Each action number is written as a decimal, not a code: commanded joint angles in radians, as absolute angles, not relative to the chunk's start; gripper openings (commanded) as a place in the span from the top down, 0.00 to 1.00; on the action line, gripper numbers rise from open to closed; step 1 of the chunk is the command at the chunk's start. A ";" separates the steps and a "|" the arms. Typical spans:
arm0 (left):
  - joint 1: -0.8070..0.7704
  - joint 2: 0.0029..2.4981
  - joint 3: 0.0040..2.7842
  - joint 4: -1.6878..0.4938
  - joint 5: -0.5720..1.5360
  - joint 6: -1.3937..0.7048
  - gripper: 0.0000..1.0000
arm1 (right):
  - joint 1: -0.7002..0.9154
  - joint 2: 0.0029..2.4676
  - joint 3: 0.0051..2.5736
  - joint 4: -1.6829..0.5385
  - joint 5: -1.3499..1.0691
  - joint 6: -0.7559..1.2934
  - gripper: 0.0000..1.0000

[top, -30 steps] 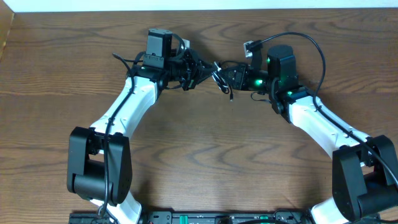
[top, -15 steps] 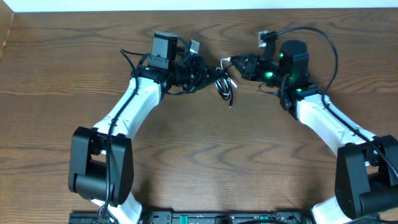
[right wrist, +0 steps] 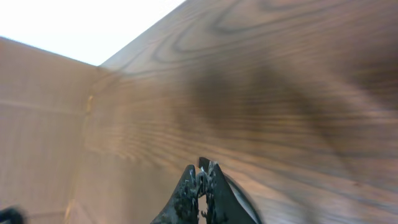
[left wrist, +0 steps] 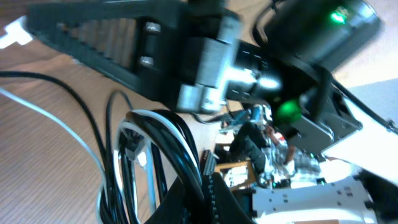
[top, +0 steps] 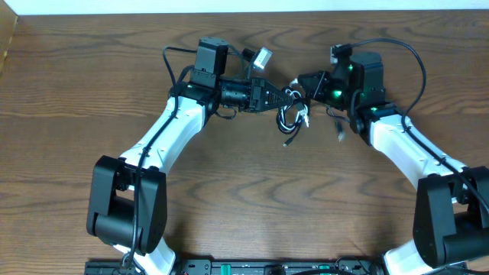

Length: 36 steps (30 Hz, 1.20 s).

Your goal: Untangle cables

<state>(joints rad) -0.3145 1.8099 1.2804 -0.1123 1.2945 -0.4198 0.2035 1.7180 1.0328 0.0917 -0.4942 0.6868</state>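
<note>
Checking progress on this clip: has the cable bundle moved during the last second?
Yes. In the overhead view the cables shifted right and slightly away from the far table edge.

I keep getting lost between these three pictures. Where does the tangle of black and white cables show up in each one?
Overhead: the cable tangle is at top centre, just below the left claw and right claw.
Left wrist: lower left of centre, black and white loops close to the lens.
Right wrist: not clearly in it; only the right claw's shut tips and a piece of black cable at the bottom edge.
Shared landmark: the wood-grain table.
</note>
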 commanded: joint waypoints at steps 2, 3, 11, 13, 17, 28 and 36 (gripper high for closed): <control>-0.313 1.784 1.300 -0.026 1.388 -0.429 0.93 | 0.150 1.721 1.035 -0.029 -0.406 0.589 0.99; -0.313 1.784 1.300 0.006 1.388 -0.449 0.93 | 0.146 1.721 1.035 -0.044 -0.403 0.582 0.99; -0.287 1.784 1.300 0.339 1.305 -0.744 0.93 | 0.144 1.721 1.034 -0.230 -0.395 0.519 0.99; -0.273 1.784 1.300 0.346 1.241 -0.791 0.93 | 0.144 1.721 1.034 -0.262 -0.395 0.495 0.99; -0.244 1.784 1.300 0.346 1.126 -0.889 0.93 | 0.145 1.721 1.034 -0.365 -0.412 0.428 0.99; -0.224 1.784 1.300 0.297 1.056 -0.941 0.93 | 0.144 1.721 1.035 -0.461 -0.478 0.312 0.92; -0.224 1.784 1.300 0.293 1.066 -0.932 0.93 | 0.142 1.720 1.147 -0.426 -0.696 0.204 0.57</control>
<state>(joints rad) -0.2298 1.8080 1.2797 0.2890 1.0626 -0.9390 0.1440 1.7199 1.0626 -0.4324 -0.5564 0.2665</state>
